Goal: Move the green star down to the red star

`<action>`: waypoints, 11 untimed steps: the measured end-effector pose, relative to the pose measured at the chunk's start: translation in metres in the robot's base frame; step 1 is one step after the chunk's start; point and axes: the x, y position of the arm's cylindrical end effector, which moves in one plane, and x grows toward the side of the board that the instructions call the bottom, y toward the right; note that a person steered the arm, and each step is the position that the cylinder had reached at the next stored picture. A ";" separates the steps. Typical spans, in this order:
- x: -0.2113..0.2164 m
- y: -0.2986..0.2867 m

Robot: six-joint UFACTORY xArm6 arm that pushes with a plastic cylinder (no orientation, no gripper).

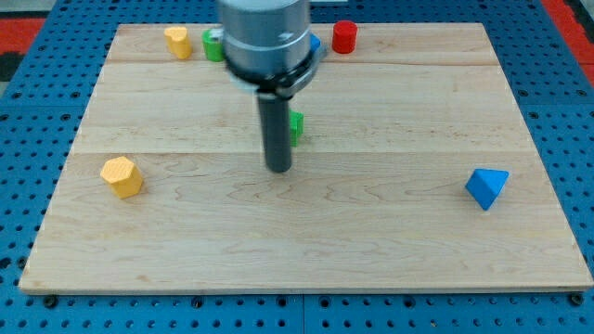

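A green block [296,127] sits near the board's middle, mostly hidden behind my rod, so I cannot make out its shape. My tip [278,171] rests on the board just below and to the left of it, close to it or touching it. A second green block [213,44] stands at the view's top, partly hidden by the arm's body. A red block [345,36], which looks round, stands at the view's top right of centre. No clearly star-shaped red block shows.
A yellow block [177,42] stands at the top left. A blue block [315,44] peeks out beside the arm at the top. A yellow hexagonal block [122,176] lies at the left. A blue triangular block [486,187] lies at the right.
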 end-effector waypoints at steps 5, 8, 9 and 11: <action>-0.088 0.002; -0.085 -0.082; -0.106 -0.199; -0.177 -0.166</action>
